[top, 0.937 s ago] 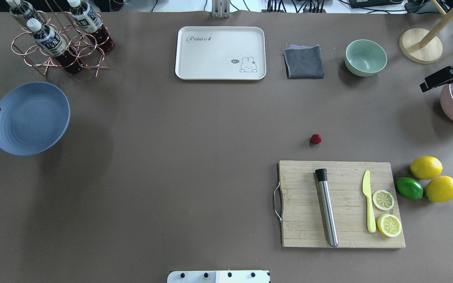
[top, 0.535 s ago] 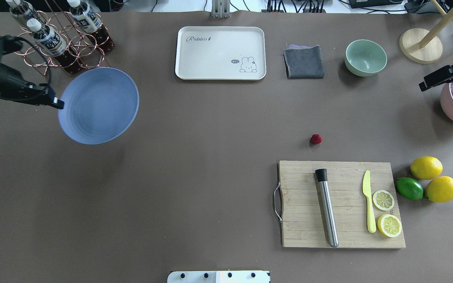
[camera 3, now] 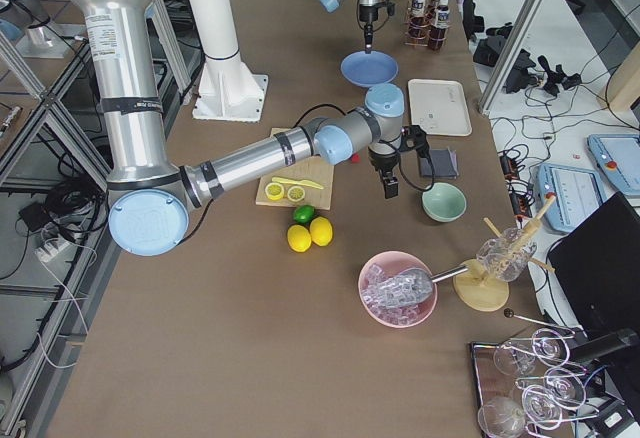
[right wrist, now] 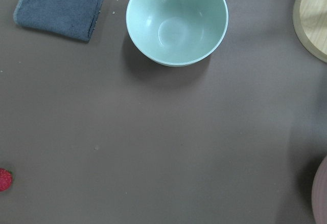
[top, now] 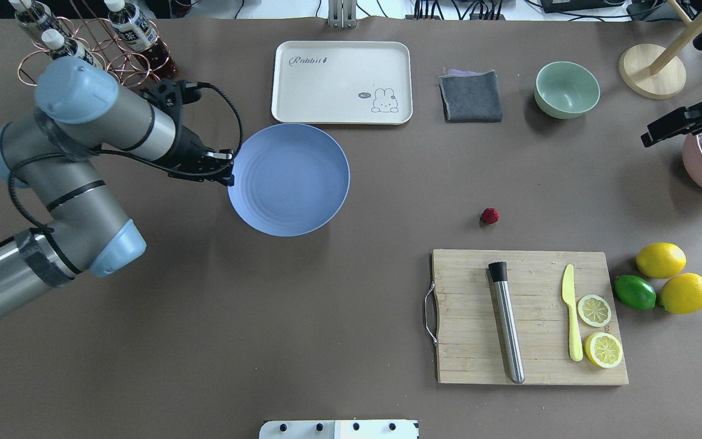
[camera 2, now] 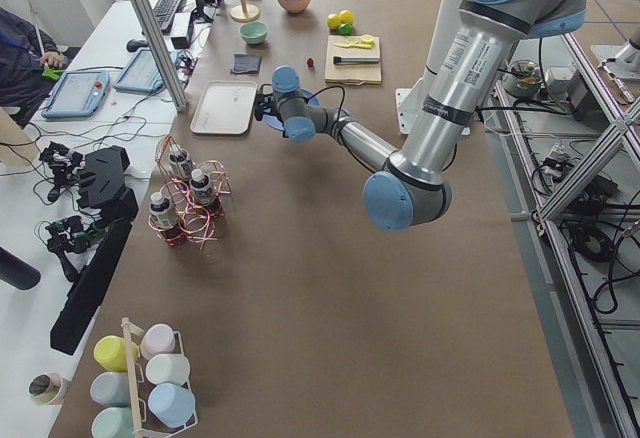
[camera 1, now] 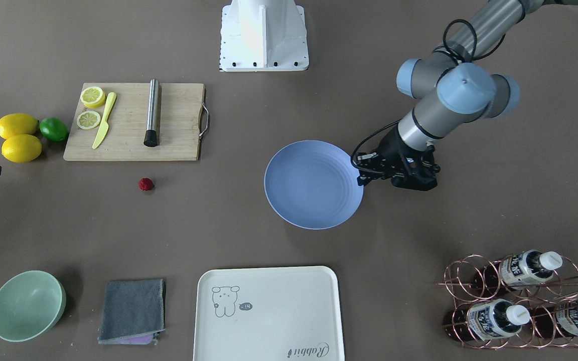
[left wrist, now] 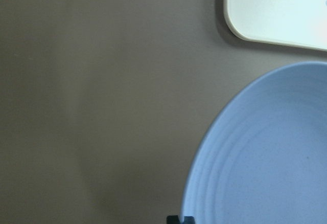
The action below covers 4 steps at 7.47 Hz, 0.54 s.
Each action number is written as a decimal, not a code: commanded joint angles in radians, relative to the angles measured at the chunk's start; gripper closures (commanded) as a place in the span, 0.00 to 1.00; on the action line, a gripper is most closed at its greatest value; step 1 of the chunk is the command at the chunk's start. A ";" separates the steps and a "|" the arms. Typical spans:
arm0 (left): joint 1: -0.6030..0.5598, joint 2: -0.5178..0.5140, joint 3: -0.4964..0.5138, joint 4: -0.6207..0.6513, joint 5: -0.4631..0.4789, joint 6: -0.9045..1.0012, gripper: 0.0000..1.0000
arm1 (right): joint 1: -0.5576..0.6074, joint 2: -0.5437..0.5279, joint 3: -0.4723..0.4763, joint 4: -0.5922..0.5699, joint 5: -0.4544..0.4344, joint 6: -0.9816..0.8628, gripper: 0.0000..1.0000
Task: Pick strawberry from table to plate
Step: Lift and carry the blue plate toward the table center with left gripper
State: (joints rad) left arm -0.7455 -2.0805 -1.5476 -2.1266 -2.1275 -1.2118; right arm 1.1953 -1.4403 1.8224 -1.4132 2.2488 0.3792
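From overhead, the left claw (top: 227, 175) is clenched on the rim of the plate (top: 293, 183), a round, shallow, matte periwinkle dish. The plate is held clear of the table (top: 326, 305). The left wrist view shows what the wide views barely give: the plate's faint concentric rings up close, beside the rounded corner of the smooth cream tray (top: 326, 85).

Further right, the strawberry (top: 490, 215), tiny, red and bumpy, lies on the plain grey-brown table, well apart from the plate and just beyond the far edge of the wooden cutting board (top: 467, 341). The right wrist view catches it only as a red sliver at its lower left edge.

At the far right, the right claw (top: 668, 128) hangs above the table; whether it is released or clenched I cannot tell.
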 commanded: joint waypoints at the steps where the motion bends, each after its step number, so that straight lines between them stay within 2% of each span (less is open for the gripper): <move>1: 0.089 -0.053 0.030 0.030 0.096 -0.035 1.00 | -0.035 0.029 -0.025 0.007 -0.003 0.077 0.00; 4: 0.139 -0.056 0.032 0.030 0.142 -0.043 1.00 | -0.039 0.028 -0.025 0.007 -0.003 0.079 0.00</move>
State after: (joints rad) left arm -0.6243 -2.1355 -1.5169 -2.0973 -2.0069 -1.2521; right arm 1.1582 -1.4132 1.7986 -1.4058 2.2459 0.4562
